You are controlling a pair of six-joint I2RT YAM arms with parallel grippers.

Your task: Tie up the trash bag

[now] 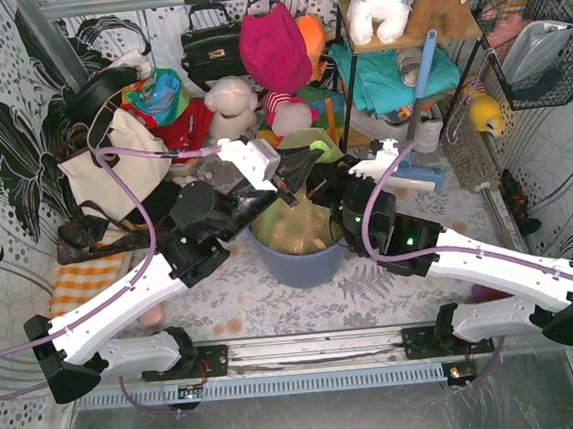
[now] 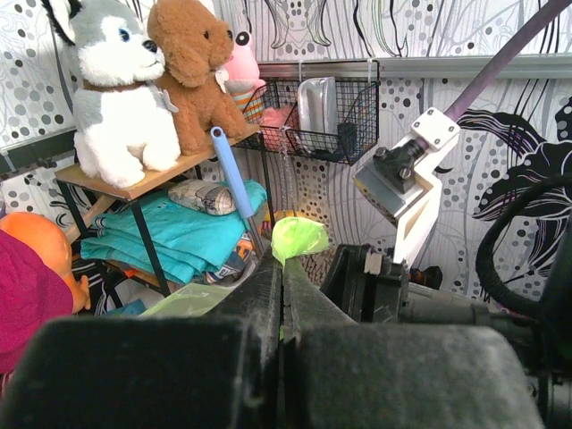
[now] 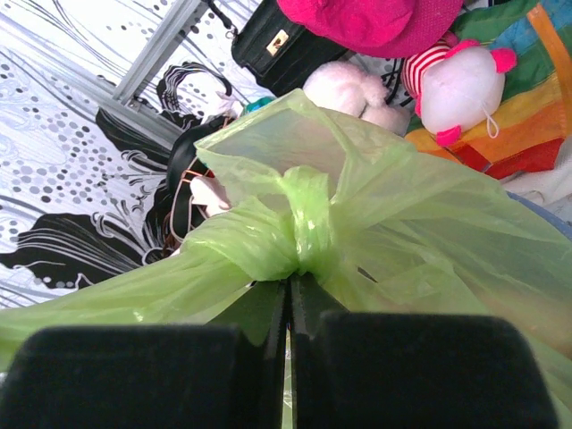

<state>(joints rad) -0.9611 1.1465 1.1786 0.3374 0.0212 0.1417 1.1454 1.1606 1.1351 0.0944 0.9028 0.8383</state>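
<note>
Left gripper (image 2: pixel 281 273): pressed shut on a tail of the thin, translucent light-green plastic trash bag (image 3: pixel 420 223).
Right gripper (image 3: pixel 288 295): pinched shut just beside the knot (image 3: pixel 302 228).
Cinching: tails should be pulled apart steadily and evenly.

In the left wrist view the left gripper (image 2: pixel 281 261) is a blurred black mass cut off by the bottom edge. The plastic it pinches is hidden between the fingers, and only a green lump of the bag (image 2: pixel 299 238) shows past the tips. In the right wrist view the right gripper (image 3: pixel 290 284) is just as blurred and cropped, its hold hidden below the knot (image 3: pixel 304 234). There the bag runs off the left, right and bottom edges. From above, the bin (image 1: pixel 306 268) walls in most of the bag, and the arms cross over its top. Both grippers' tips are lost in that dark cluster, and the bag's contents are only a tan blur.
</note>
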